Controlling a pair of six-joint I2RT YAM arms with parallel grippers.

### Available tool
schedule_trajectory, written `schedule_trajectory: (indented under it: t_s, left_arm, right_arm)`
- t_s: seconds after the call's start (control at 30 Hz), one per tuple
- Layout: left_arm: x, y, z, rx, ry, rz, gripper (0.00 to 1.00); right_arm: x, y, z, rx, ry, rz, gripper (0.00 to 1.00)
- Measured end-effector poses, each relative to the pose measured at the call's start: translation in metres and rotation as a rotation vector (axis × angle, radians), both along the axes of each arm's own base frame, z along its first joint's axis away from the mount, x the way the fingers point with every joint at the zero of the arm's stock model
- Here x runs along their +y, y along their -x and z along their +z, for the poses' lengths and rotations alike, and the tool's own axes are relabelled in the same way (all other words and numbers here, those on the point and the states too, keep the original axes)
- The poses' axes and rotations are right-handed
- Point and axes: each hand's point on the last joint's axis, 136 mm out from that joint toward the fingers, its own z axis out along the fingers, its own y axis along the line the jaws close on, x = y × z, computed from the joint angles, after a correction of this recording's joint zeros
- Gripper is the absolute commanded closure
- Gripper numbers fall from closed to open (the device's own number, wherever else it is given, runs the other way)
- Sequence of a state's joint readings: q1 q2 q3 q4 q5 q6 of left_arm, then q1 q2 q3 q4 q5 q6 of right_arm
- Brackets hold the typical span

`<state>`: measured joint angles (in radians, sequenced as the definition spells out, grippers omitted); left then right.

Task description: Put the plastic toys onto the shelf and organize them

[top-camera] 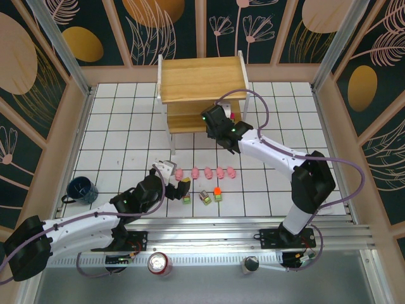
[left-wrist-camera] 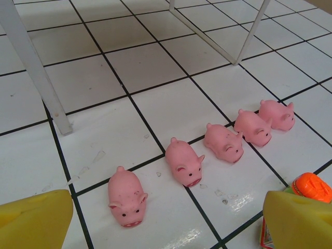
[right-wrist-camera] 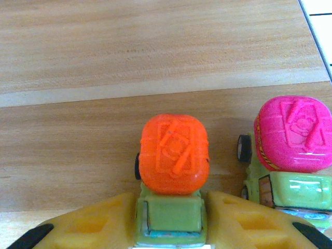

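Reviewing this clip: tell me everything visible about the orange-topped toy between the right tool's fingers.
The orange-topped toy is a small, blocky vehicle of glossy plastic. It has a rounded orange cap with a raised embossed pattern on a light green base, and a dark wheel shows at its left side. It stands upright on a wooden shelf board. The right tool has its yellow fingers against both sides of the green base. A magenta-topped toy stands to its right, with a gap between them.

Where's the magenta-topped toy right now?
The magenta-topped toy stands on the lower board of the shelf in the right wrist view, just right of the orange-topped toy in the right gripper.
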<state>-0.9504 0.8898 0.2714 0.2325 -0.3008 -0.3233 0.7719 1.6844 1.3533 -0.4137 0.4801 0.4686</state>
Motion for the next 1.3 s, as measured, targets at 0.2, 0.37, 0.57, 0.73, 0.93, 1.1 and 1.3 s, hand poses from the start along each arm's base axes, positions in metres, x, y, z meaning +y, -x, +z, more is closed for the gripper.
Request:
schedule_trajectory:
  t_s: [0.2, 0.37, 0.57, 0.73, 0.93, 1.1, 1.3]
  left_arm:
    - [0.000, 0.000, 0.000, 0.000, 0.000, 0.000, 0.06]
    - [0.000, 0.000, 0.000, 0.000, 0.000, 0.000, 0.06]
    - [0.000, 0.000, -0.002, 0.003, -0.004, -0.001, 0.06]
    - [0.000, 0.000, -0.006, 0.012, -0.016, -0.001, 0.06]
    - [0.000, 0.000, -0.006, 0.011, -0.016, -0.001, 0.05]
    - [0.000, 0.000, -0.006, 0.011, -0.016, 0.000, 0.05]
    - [0.000, 0.000, -0.006, 0.012, -0.015, 0.004, 0.05]
  right_arm:
    - [0.000, 0.000, 0.000, 0.000, 0.001, -0.001, 0.58]
    - [0.000, 0.000, 0.000, -0.001, 0.000, -0.001, 0.57]
    - [-0.003, 0.008, 0.010, -0.008, 0.006, 0.003, 0.56]
    - [-0.003, 0.019, 0.024, -0.029, -0.011, 0.009, 0.55]
    - [-0.010, 0.039, 0.041, -0.055, -0.050, 0.013, 0.55]
    - [-0.008, 0.058, 0.044, -0.059, -0.073, 0.032, 0.55]
    - [-0.003, 0.082, 0.035, -0.035, -0.080, 0.069, 0.56]
